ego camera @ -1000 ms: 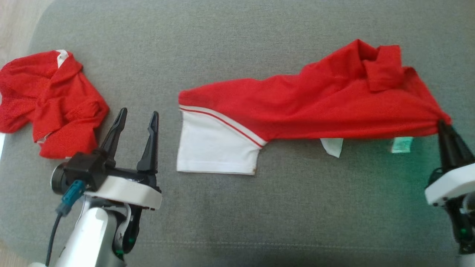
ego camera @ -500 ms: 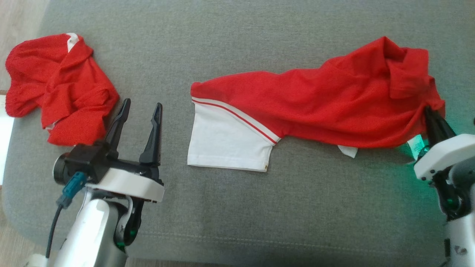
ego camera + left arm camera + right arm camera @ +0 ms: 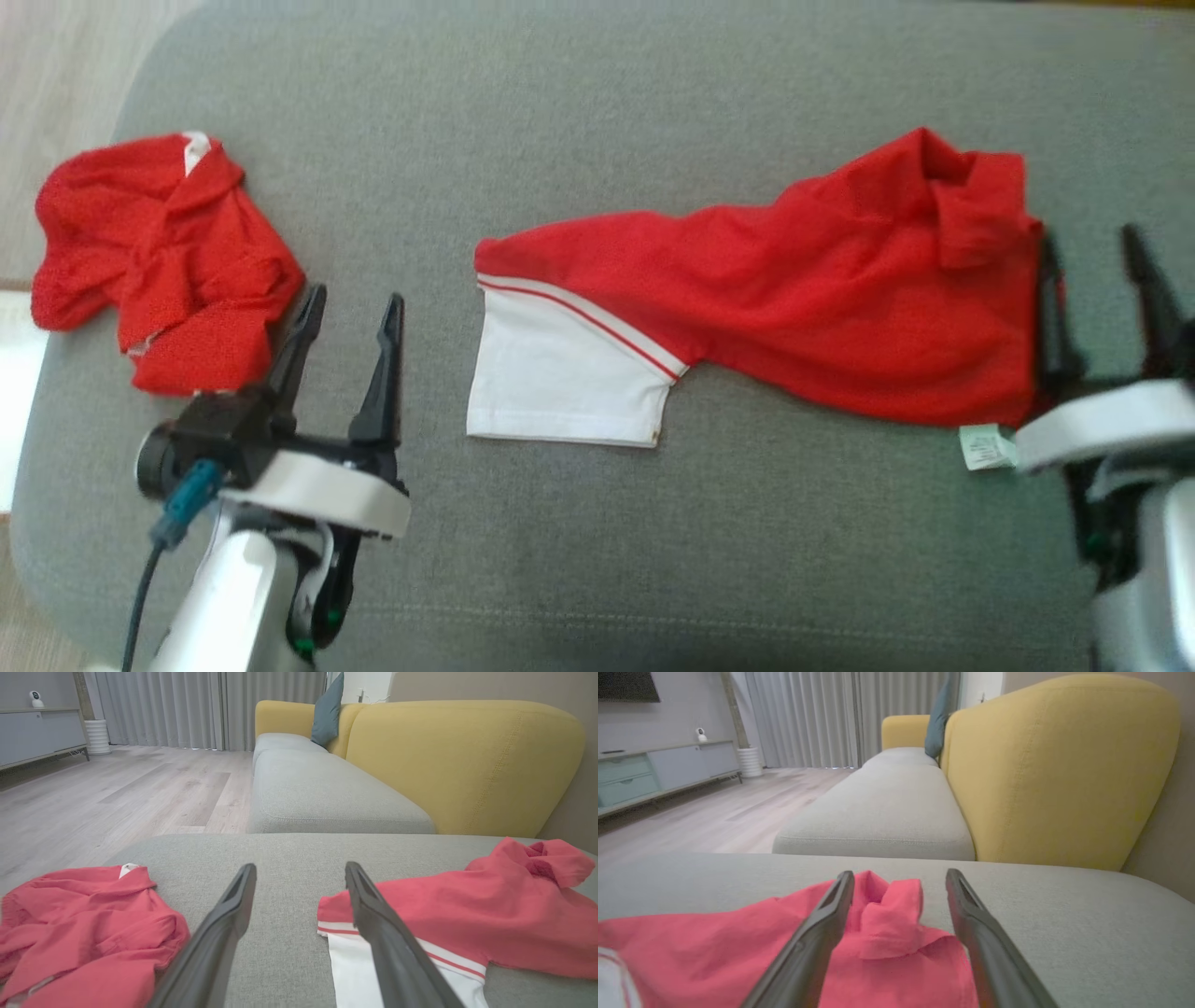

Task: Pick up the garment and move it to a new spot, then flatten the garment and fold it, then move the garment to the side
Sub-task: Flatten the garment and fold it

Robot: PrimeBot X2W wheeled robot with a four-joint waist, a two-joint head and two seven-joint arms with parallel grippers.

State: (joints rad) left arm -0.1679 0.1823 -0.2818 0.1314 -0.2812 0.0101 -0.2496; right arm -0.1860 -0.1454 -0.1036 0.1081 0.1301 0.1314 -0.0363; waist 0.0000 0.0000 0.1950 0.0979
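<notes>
While the red shirt (image 3: 794, 308) lay stretched across the grey cushion (image 3: 607, 121), it ran from the middle of the head view to the right edge. Its white sleeve (image 3: 551, 383) was flat at the centre, and its collar (image 3: 980, 210) was bunched at the upper right. A small label (image 3: 980, 446) stuck out under the shirt's lower right corner.

The right gripper (image 3: 1088, 238) stood at the right edge of the frame with its fingers spread apart and holding nothing. One finger was right against the shirt's edge, though I could not tell whether it touched the cloth. In the right wrist view the collar end of the shirt (image 3: 887, 933) showed between and beneath the fingers of the right gripper (image 3: 900, 875), with a yellow sofa back (image 3: 1055, 765) behind.

The left gripper (image 3: 353, 301) was at the lower left, its fingers also spread and empty. It sat between the sleeve and a second red garment (image 3: 168, 261) crumpled in the upper left. In the left wrist view the shirt (image 3: 467, 914) lay to the right of the left gripper (image 3: 301, 868) and the second red garment (image 3: 84, 924) to the left.
</notes>
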